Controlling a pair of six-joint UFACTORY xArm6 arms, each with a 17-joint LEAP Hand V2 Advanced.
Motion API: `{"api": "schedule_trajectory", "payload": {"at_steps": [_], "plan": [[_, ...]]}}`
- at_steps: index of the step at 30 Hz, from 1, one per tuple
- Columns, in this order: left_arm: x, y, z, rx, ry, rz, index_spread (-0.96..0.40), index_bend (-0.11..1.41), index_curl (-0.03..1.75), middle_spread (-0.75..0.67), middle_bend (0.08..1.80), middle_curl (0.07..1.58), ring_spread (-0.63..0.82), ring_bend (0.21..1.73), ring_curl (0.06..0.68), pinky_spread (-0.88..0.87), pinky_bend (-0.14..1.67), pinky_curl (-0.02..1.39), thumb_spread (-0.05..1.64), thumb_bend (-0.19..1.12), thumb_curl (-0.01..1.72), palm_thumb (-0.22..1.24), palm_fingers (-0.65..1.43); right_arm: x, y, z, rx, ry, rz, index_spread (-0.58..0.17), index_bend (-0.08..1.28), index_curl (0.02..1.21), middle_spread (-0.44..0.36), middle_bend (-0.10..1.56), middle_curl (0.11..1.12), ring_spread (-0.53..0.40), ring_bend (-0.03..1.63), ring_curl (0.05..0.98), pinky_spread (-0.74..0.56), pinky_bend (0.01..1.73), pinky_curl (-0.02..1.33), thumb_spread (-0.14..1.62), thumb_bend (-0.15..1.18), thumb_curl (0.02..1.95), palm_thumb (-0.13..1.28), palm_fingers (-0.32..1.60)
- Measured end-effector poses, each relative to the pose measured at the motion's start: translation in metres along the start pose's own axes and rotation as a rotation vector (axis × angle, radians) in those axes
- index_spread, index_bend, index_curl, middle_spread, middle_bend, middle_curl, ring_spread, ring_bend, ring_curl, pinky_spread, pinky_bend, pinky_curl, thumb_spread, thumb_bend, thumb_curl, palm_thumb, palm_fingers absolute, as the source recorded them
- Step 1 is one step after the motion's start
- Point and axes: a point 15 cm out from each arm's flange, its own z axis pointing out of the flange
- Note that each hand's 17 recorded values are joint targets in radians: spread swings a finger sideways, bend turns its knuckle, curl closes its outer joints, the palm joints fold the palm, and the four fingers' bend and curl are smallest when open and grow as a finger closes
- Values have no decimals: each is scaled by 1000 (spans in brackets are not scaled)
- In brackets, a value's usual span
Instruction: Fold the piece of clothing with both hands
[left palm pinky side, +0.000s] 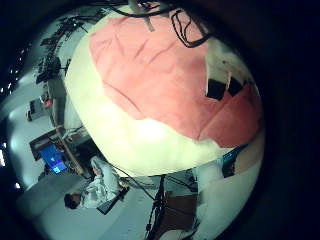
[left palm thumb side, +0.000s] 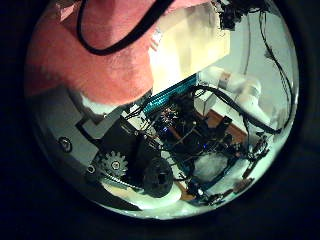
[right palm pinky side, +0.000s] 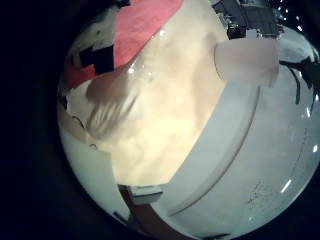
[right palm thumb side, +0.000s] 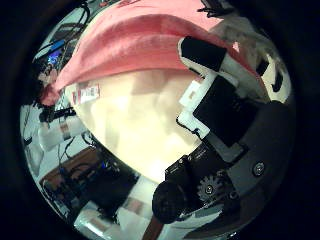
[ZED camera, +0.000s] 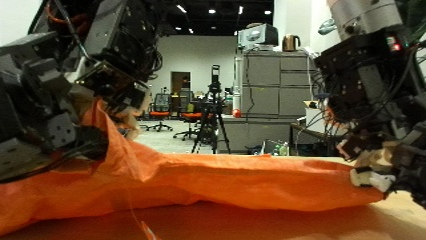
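Note:
An orange cloth (ZED camera: 213, 180) lies long across the wooden table (ZED camera: 266, 225). My left hand (ZED camera: 80, 85) hangs over one end, fingers curled round a raised peak of cloth that slopes down from it. At the other end my right hand (ZED camera: 380, 150) reaches down, its curled fingertips (ZED camera: 373, 180) pinching the cloth's edge low on the table. The right thumb side palm view shows the cloth (right palm thumb side: 130, 50) with a black-tipped finger (right palm thumb side: 200, 50) on its hem. In the left little finger side palm view the cloth (left palm pinky side: 160, 70) spreads over the table (left palm pinky side: 130, 140).
The table's edge (right palm pinky side: 215, 130) runs close by the right hand. Behind the table stand a grey cabinet (ZED camera: 273, 95), a tripod (ZED camera: 213, 110) and office chairs (ZED camera: 163, 115).

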Motion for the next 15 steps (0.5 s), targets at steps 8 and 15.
{"api": "schedule_trajectory", "payload": {"at_steps": [8, 15], "plan": [[-7, 4, -30, 9, -1, 13, -665, 318, 871, -514, 1020, 564, -580, 866, 434, -729, 895, 518, 1089, 47, 1227, 712, 1139, 9, 0, -48, 104, 28, 39, -264, 1092, 800, -144, 1284, 775, -210, 1372, 660, -261, 1267, 745, 1133, -7, 577, 1085, 1156], [-32, -7, -44, -19, 2, 0, -672, 325, 880, -514, 1015, 560, -580, 862, 435, -742, 883, 513, 1092, 42, 1237, 713, 1142, 22, -43, -92, 187, 13, 75, -254, 1102, 799, -139, 1290, 767, -211, 1378, 655, -257, 1255, 757, 1121, -7, 609, 1108, 1158]]}}
